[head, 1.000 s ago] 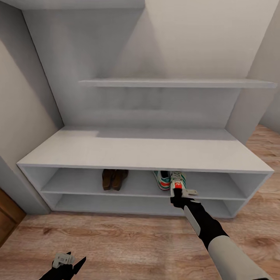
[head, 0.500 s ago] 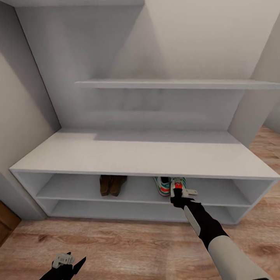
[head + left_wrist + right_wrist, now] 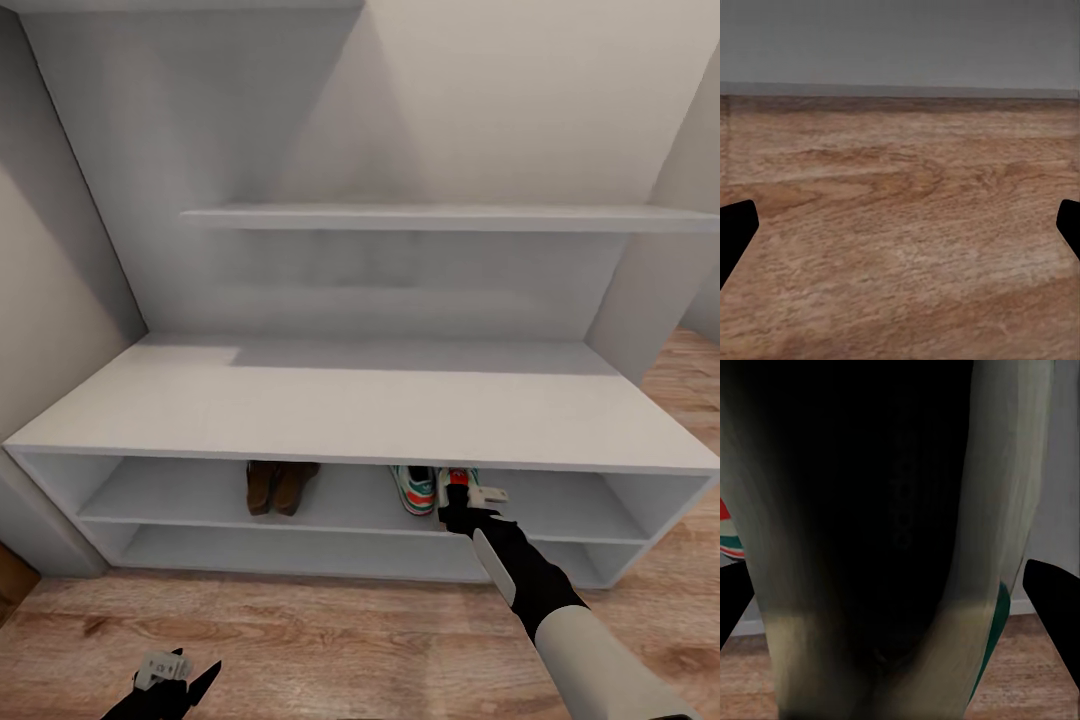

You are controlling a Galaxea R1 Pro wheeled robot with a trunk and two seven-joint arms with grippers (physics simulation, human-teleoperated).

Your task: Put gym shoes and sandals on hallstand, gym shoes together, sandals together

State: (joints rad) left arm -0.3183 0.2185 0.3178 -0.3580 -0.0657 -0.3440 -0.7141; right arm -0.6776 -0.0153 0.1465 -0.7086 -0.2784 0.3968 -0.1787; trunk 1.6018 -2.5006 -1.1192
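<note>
The pale hallstand (image 3: 350, 410) fills the head view. On its upper shoe shelf the two brown sandals (image 3: 278, 485) lie side by side. To their right rests one gym shoe (image 3: 414, 489), white with green stripes. Right beside it is the second gym shoe (image 3: 458, 478), held at the shelf's front with my right gripper (image 3: 460, 502) shut on it. That shoe (image 3: 885, 547) looms dark and close in the right wrist view, and a sliver of the other shoe (image 3: 726, 534) shows at the edge. My left gripper (image 3: 175, 675) hangs open over the wood floor (image 3: 900, 247).
A wall shelf (image 3: 440, 216) runs above the bench top. The lower shoe shelf (image 3: 300, 550) holds nothing. Walls close in on both sides of the hallstand, and wood floor (image 3: 330, 640) stretches in front of it.
The whole view has shifted closer to the hallstand, so the camera moved. The held gym shoe now sits further in under the bench top, beside the other shoe.
</note>
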